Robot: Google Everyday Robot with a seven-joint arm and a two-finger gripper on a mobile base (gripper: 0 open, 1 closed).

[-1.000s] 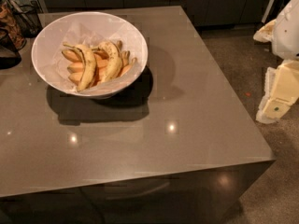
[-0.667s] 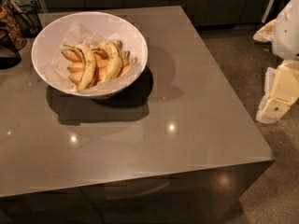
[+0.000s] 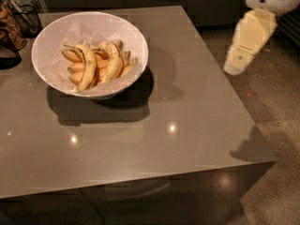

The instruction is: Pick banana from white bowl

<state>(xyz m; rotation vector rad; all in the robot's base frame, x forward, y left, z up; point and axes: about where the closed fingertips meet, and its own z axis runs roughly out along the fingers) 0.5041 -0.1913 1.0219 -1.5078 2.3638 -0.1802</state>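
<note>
The gripper (image 3: 237,62) is being held in the air at the upper right, out past the right edge of the table (image 3: 187,107) and over the speckled floor (image 3: 281,111), well apart from the white bowl (image 3: 137,45). Whether it is parted or closed cannot be told, and nothing is being gripped. The bowl is being borne by the glossy grey-brown table near its far left corner, and it is being lined by crinkled whitish paper (image 3: 77,32). The banana (image 3: 112,60), freckled and thick, is being cradled in the bowl's middle. It is lying right of a similar banana with a dark edge line (image 3: 87,68) and over smaller orange-yellow bananas (image 3: 74,56).
</note>
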